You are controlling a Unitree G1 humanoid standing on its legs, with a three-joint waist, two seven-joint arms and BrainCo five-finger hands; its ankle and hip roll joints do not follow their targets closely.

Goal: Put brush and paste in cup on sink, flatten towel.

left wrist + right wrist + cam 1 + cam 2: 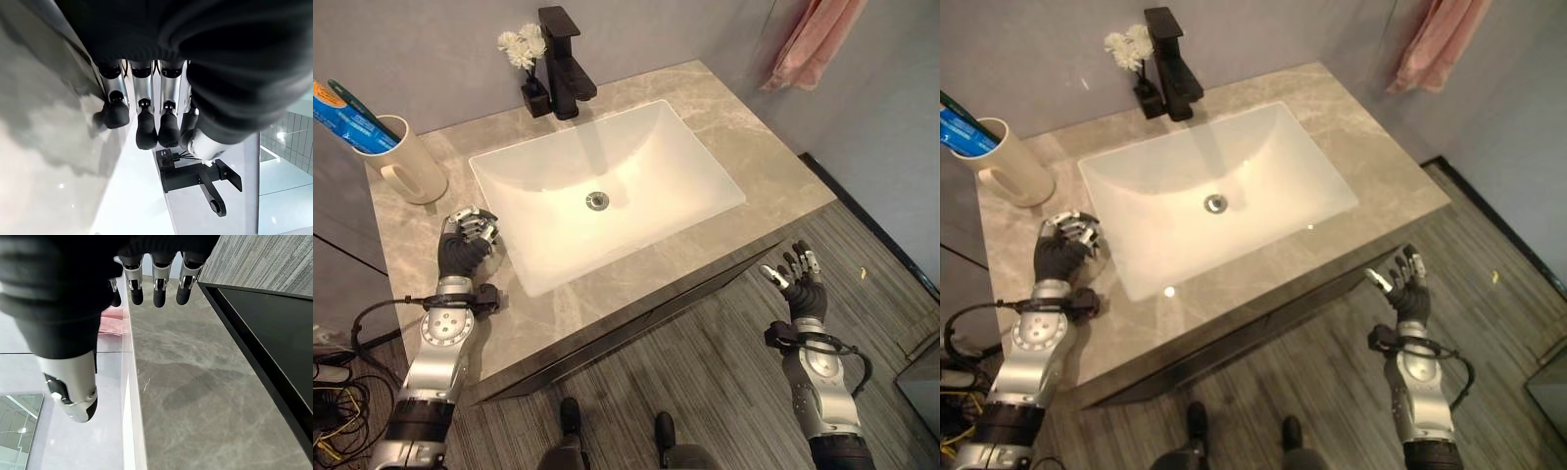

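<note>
The robot's left hand [467, 238] rests over the grey marble countertop [744, 147] just beside the left rim of the white rectangular sink basin [636, 166], forearm reaching up from the lower left; its fingers are curled under and grip nothing, their dark tips tucked in a row in the left wrist view. The right hand [800, 277] hangs off the counter's front edge above the grey wood-grain floor [705, 382], forearm upright, fingers straight and slightly spread, holding nothing. The cream ceramic handled cup [407, 162] stands at the counter's back left corner, with the blue toothpaste tube [350, 123] and the dark green toothbrush [360, 110] leaning inside it. The pink towel [816, 41] hangs bunched on the wall at the upper right, well apart from both hands.
</note>
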